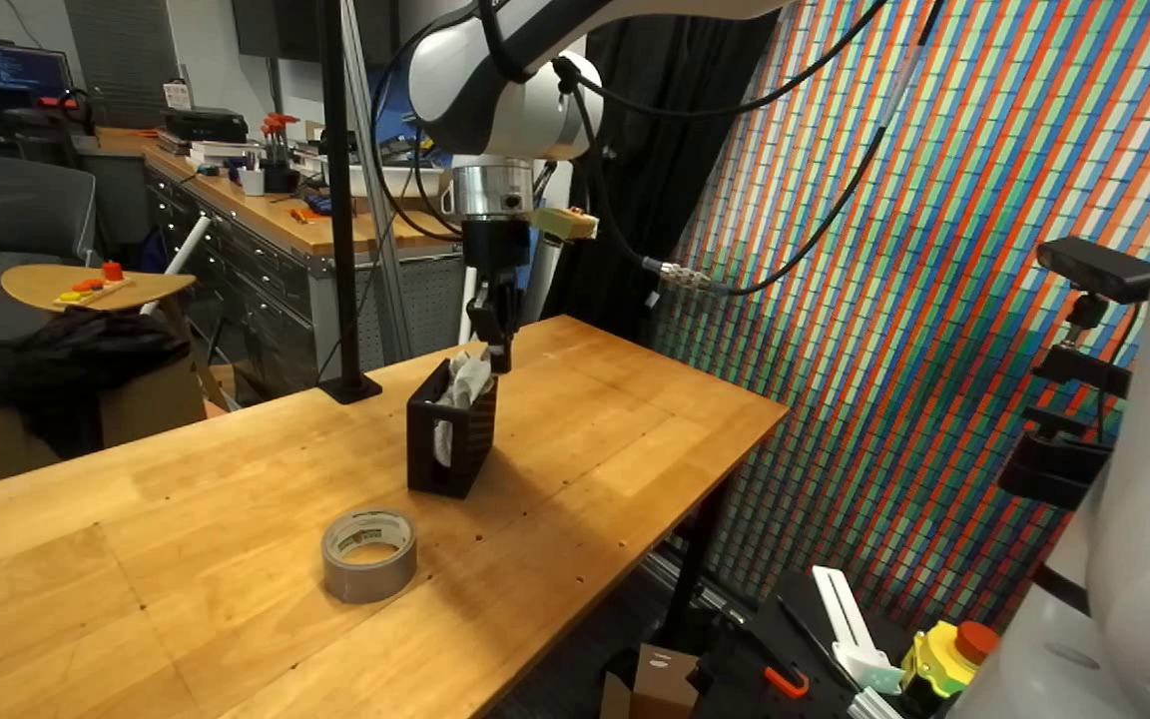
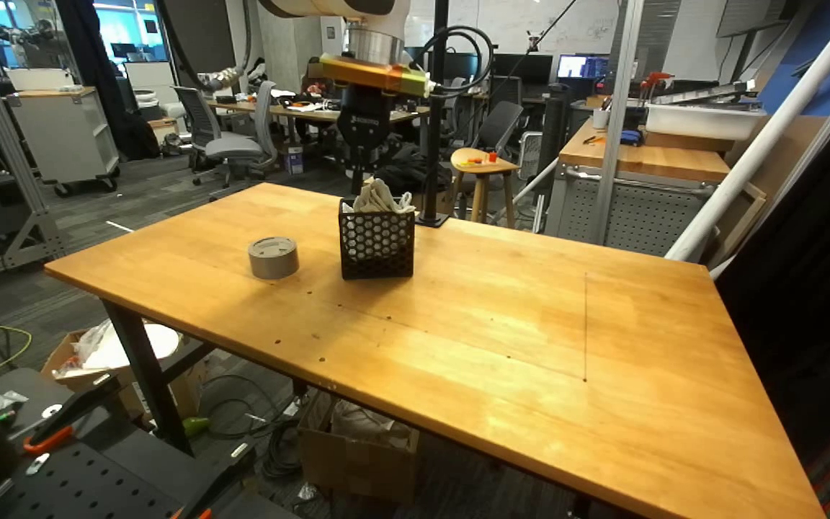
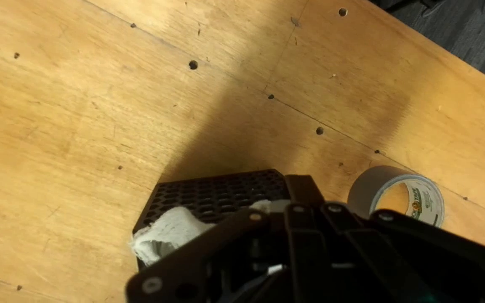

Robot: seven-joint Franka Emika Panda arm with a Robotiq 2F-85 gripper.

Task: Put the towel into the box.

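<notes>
Towel (image 2: 377, 197): inside the box (image 2: 377, 254), top poking out, upper middle of an exterior view.
End effector (image 1: 501, 361): fully closed just beside the towel, apparently gripping nothing.
Box: likely light; gentle straight-down tucking should avoid tipping.

White robot arm (image 1: 535, 125) overhead, hand (image 1: 500, 358) pointing down, fingers (image 3: 303, 189) together.
</notes>
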